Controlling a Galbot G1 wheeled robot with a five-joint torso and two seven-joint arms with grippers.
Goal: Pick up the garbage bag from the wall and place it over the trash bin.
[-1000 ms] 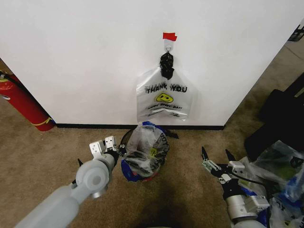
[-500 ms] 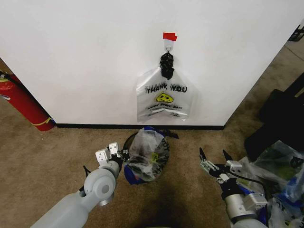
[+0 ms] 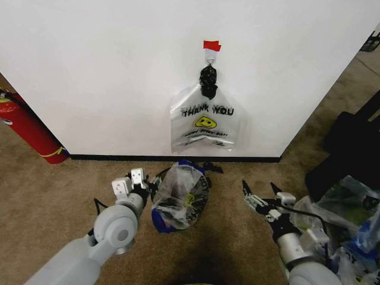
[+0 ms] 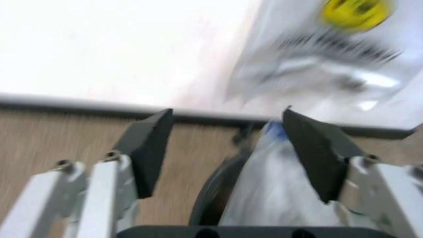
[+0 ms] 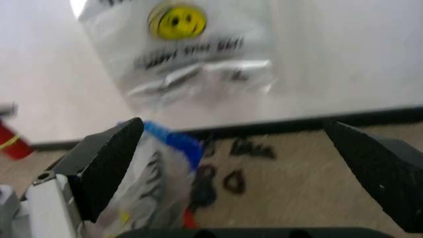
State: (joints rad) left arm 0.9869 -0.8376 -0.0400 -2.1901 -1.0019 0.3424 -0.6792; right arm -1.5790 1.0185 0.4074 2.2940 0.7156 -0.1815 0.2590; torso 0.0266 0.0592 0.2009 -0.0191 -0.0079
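The garbage bag (image 3: 178, 193), translucent with black print and blue handle parts, sits crumpled over the trash bin (image 4: 210, 198), whose dark rim (image 3: 158, 177) peeks out on the left. My left gripper (image 3: 132, 181) is low beside the bin's left side. It is open, and in the left wrist view (image 4: 226, 114) the garbage bag (image 4: 278, 193) lies between its fingers, against one of them. My right gripper (image 3: 258, 189) hovers open just right of the bin, a short gap away. The right wrist view (image 5: 233, 124) shows the garbage bag (image 5: 158, 173) ahead, apart from it.
A matching flat bag with a black knotted top (image 3: 206, 119) hangs from a wall hook under red tape (image 3: 212, 45). A red fire extinguisher (image 3: 29, 130) leans at the left wall. Bulging clear bags (image 3: 350, 208) and a black object (image 3: 350, 142) crowd the right.
My left gripper shifted a little up and left beside the bin, and the bag's plastic changed shape with it. My right gripper crept forward toward the bin.
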